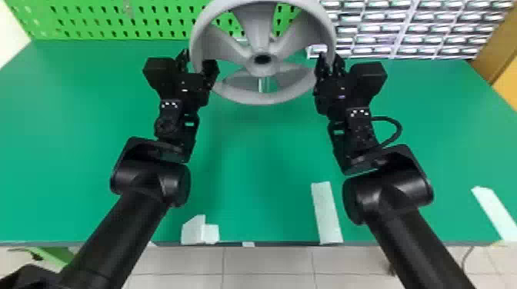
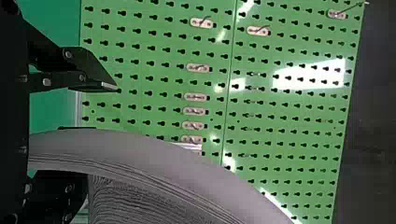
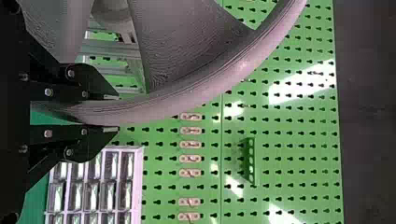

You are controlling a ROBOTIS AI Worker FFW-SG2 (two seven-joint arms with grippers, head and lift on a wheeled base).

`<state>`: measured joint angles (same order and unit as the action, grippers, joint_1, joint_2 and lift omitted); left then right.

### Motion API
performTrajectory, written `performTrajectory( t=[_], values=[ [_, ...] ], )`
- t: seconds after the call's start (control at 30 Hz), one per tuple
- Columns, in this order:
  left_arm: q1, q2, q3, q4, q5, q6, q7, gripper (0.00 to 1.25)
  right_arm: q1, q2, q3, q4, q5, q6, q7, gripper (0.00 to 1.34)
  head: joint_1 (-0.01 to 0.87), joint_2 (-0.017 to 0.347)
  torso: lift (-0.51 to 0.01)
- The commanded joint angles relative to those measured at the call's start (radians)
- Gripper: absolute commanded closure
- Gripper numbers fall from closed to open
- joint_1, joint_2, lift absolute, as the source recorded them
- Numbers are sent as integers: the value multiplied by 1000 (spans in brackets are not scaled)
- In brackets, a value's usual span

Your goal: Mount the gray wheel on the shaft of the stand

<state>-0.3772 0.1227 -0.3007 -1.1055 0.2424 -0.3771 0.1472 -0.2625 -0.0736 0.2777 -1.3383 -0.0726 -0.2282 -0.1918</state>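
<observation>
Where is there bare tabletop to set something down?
The green tabletop is bare between the left arm and right arm, nearer than the gray wheel. Crowded: the wheel's rim, with the left gripper and right gripper on opposite sides.

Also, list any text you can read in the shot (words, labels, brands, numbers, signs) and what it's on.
None readable.
Drawers: too small and blurred to tell if there are labels.
Left arm, right arm: small light marks, too small to make out.
Wheel, tape strip: no text seen.
</observation>
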Motion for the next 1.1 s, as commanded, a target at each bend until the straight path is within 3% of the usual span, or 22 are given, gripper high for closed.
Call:
performTrajectory(
  t=[0.0,1.07],
  values=[
    [-3,0,2,12,0,0,0,811,-1,0,0,8,1,3,-11,1184,865,52,-101],
    [-23,-2,12,55,-2,-2,-9,805,-3,0,-22,16,10,6,-15,1184,865,52,-101]
  ],
)
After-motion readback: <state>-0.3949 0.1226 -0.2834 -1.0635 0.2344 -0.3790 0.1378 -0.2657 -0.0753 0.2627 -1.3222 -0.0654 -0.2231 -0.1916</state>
